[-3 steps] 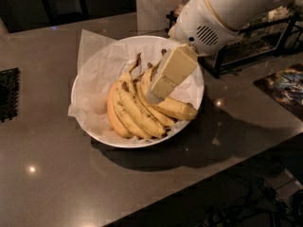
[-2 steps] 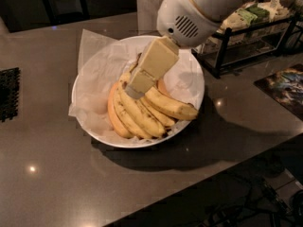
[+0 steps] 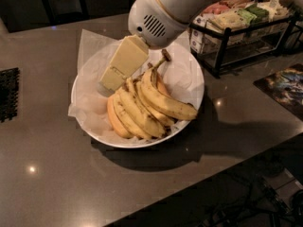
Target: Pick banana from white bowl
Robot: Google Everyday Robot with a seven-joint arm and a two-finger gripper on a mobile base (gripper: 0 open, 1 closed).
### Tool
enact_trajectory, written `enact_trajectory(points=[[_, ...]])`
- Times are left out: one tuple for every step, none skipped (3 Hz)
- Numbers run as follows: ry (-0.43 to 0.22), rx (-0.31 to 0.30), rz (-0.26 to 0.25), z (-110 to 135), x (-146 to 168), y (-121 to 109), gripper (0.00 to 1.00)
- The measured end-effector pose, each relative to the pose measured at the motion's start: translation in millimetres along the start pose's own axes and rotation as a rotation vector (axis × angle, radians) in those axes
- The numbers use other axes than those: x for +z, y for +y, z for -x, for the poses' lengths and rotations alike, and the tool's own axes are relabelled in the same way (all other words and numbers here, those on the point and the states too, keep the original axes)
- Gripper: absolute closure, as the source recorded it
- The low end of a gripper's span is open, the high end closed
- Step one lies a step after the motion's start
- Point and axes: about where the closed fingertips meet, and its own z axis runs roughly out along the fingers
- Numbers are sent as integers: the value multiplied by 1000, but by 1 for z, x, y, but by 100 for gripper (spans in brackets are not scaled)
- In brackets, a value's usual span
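Claw of the single arm is seen in the camera view held above the left rear of the white bowl, which is set on the dark table. Its cream-coloured tip is held well above the crinkled paper lining, just beside the left edge of the heaped fruit. Whether it is open or closed cannot be told, and nothing is seen to be gripped. The banana, speckled and bruised, is laid on top of the heap at the right side of the bowl. It is thus placed to the right of the claw and a little nearer the camera, with other bananas lying between the two. Its long axis is run from the dark stem at the back, close under the arm's white wrist housing, down in a gentle curve to a blunt end pointed at the front right rim. The smoother orange-tinted banana is found at the far left of the heap, nearest the claw tip. A shift to the right, across the heap, is judged to be needed before the speckled fruit can be closed on, most readily across its narrow width near the middle. A wire rack of packets is seen behind, well apart.
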Motion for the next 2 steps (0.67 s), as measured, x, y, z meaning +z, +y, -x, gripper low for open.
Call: enact_trajectory(points=[[-17, 2, 22, 5, 0, 6, 0], [-13, 21, 18, 0, 8, 10, 0]])
